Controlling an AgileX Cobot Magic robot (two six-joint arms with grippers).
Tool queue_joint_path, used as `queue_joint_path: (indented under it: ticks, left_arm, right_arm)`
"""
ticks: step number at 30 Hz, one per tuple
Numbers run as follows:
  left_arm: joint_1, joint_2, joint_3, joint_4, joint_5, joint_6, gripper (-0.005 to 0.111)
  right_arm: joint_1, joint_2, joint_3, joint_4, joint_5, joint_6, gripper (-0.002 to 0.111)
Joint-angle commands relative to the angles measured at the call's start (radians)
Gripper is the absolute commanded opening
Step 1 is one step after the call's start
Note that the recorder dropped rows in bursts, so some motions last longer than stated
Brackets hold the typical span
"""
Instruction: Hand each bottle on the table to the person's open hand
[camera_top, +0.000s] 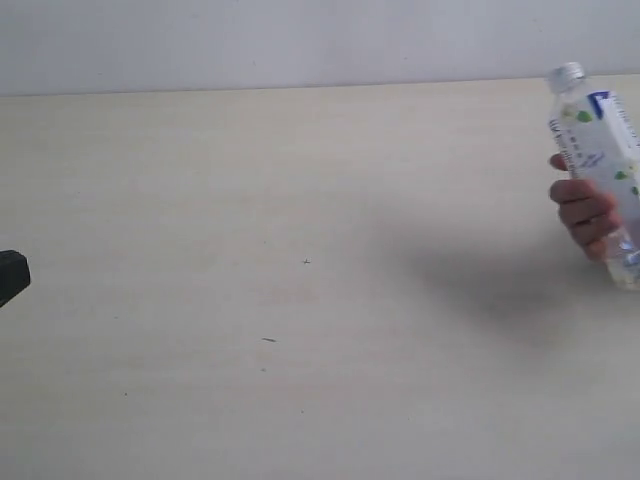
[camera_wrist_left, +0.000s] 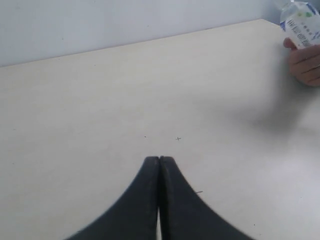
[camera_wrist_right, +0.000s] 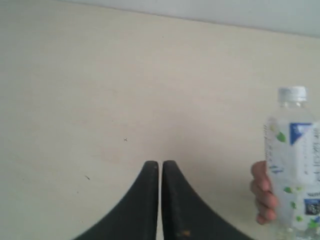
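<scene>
We are logging: left gripper (camera_wrist_left: 159, 160) fingers pressed together; right gripper (camera_wrist_right: 160, 164) likewise, unseen in exterior view. White-and-blue-labelled bottle (camera_wrist_right: 295, 165) near right gripper, off to its side, person's hand (camera_wrist_right: 262, 197) gripping it, base cut off.

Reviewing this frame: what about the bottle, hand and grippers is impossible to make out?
Bottle: base cut off by the picture edge in the exterior and right wrist views; label text too small to read.
Hand: palm hidden behind the bottle; only fingers show.
Left gripper: the exterior view's edge leaves just a black tip.
</scene>
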Motion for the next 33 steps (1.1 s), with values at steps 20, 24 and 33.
queue_joint_path:
  ticks: [20, 24, 33]
  left_arm:
    - [0.003, -0.005, 0.002, -0.004, -0.012, 0.002, 0.000]
    - [0.003, -0.005, 0.002, -0.004, -0.012, 0.002, 0.000]
    - [0.003, -0.005, 0.002, -0.004, -0.012, 0.002, 0.000]
  right_arm:
    - [-0.001, -0.234, 0.004, 0.010, -0.002, -0.033, 0.000]
    - [-0.001, -0.234, 0.004, 0.010, -0.002, -0.033, 0.000]
    - [-0.001, -0.234, 0.004, 0.010, -0.002, -0.033, 0.000]
